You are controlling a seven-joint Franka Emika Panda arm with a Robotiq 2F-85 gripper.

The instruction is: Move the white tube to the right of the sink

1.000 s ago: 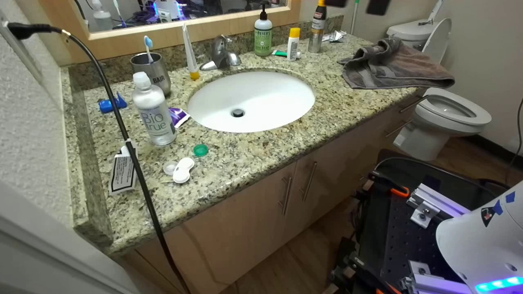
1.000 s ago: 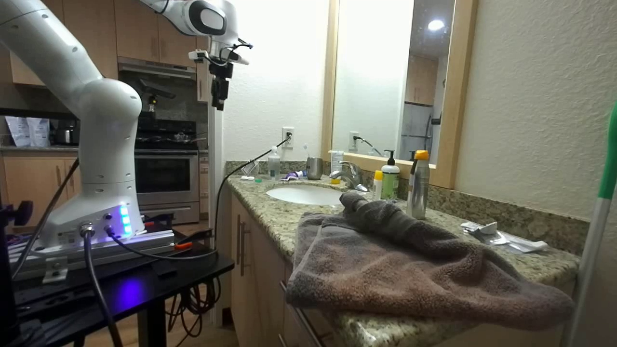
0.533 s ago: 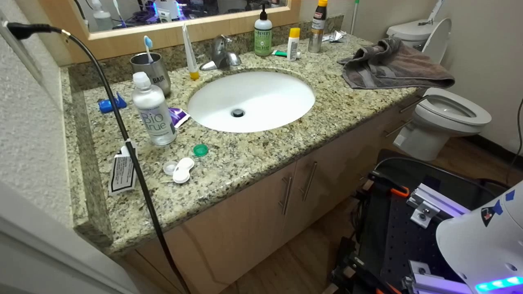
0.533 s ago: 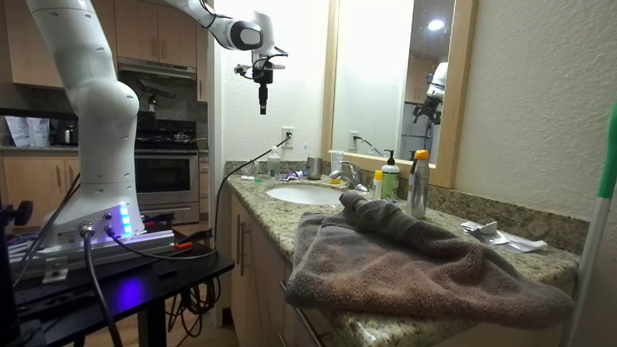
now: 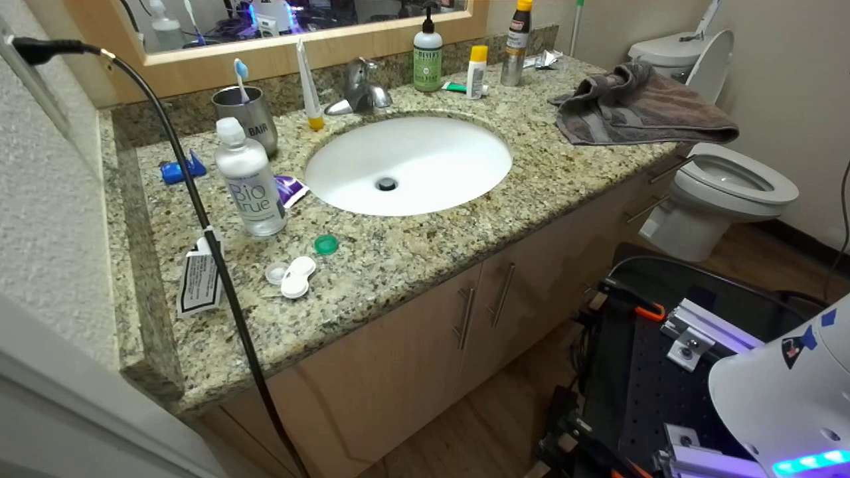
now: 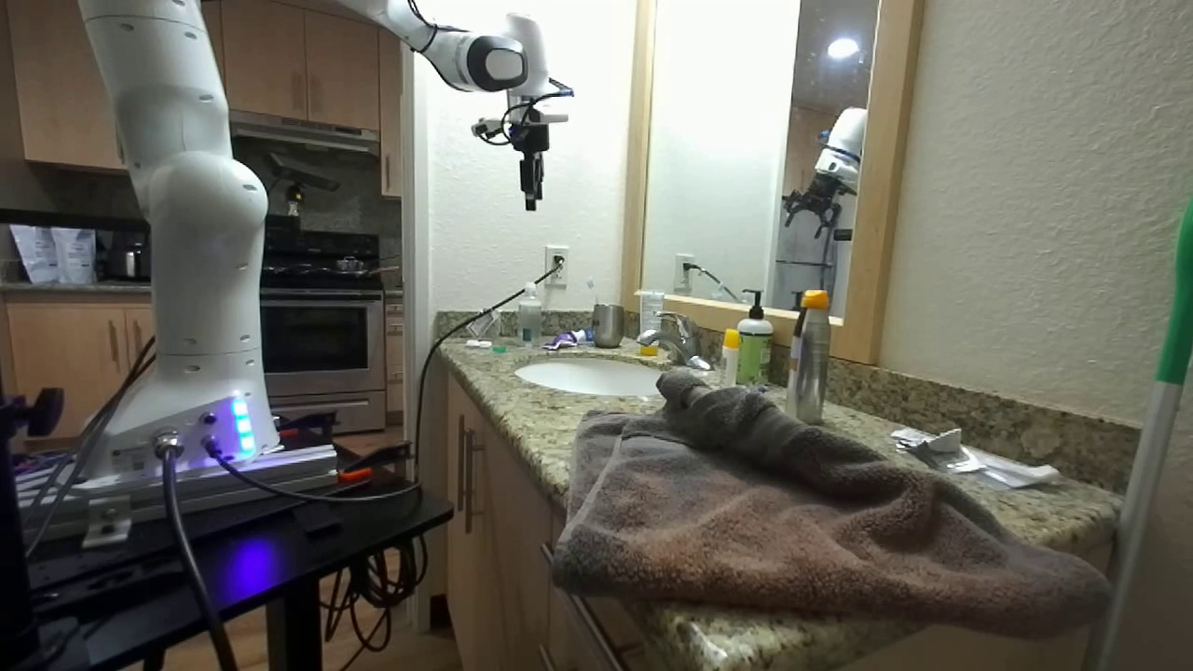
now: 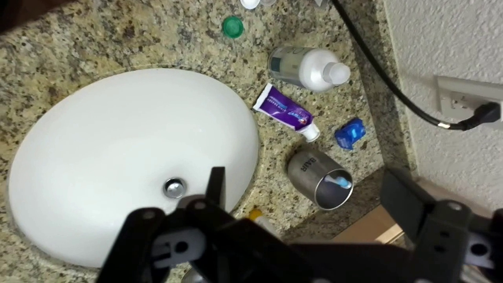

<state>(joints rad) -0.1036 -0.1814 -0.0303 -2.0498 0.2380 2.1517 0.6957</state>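
Observation:
The white tube (image 5: pixel 309 86) stands on its yellow cap behind the sink (image 5: pixel 431 189), between the metal cup and the faucet. It also shows upright by the faucet in an exterior view (image 6: pixel 651 308). In the wrist view the tube (image 7: pixel 265 224) is partly hidden behind a gripper finger. The sink shows in the wrist view (image 7: pixel 129 133) and in an exterior view (image 6: pixel 587 376). My gripper (image 6: pixel 531 203) hangs high above the counter, pointing down, apart from the tube. In the wrist view my gripper (image 7: pixel 308 188) is wide open with nothing between its fingers.
A metal cup (image 5: pixel 255 123) with a toothbrush and a clear bottle (image 5: pixel 251 182) stand left of the sink. The faucet (image 5: pixel 360 89) is behind it. A soap bottle (image 5: pixel 427 56), yellow-capped bottle (image 5: pixel 476 73), spray can (image 5: pixel 516 46) and towel (image 5: pixel 641 109) lie further along. A mirror (image 6: pixel 727 168) hangs behind.
My arm has swung over the counter, rightward in the exterior view that shows it, and the gripper has turned. Its fingertips have stayed below the top edge of an exterior view. The counter objects have not moved.

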